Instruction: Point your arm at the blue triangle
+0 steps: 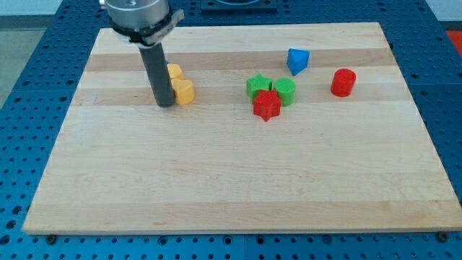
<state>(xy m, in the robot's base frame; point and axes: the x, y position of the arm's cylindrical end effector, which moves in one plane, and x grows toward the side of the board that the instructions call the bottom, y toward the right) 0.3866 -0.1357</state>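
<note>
The blue triangle lies on the wooden board toward the view's top right. My tip rests on the board at the view's upper left, far to the left of the blue triangle. It stands right beside two yellow blocks: a yellow heart just to its right and another yellow block behind it, partly hidden by the rod.
A green star, a green cylinder-like block and a red star cluster below-left of the blue triangle. A red cylinder sits to the right. Blue perforated table surrounds the board.
</note>
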